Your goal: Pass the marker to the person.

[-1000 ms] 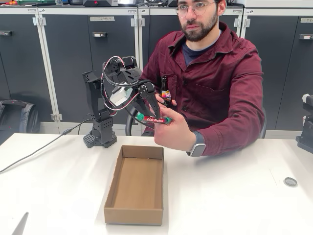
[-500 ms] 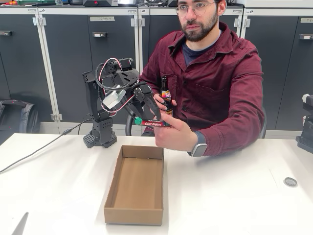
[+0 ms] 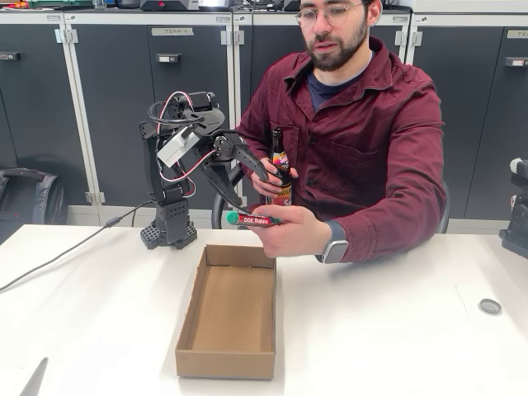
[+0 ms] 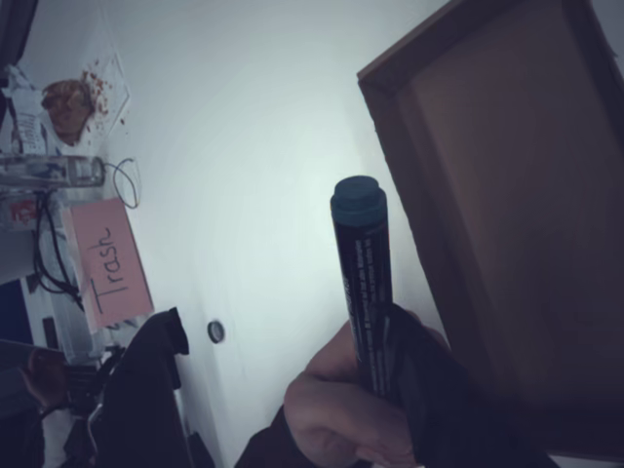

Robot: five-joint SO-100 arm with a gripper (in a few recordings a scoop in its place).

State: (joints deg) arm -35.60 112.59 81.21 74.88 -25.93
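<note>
Your robot hand [image 3: 252,177] is hanging with its fingers spread apart, gripping nothing, just above the marker [image 3: 252,219]. The person [image 3: 355,124] is holding the marker level in one hand [image 3: 285,231] over the far end of the cardboard box [image 3: 231,309] on the worktop [image 3: 396,330].

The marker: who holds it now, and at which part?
The person's hand holds the marker by its right end; the gripper is off it.
</note>
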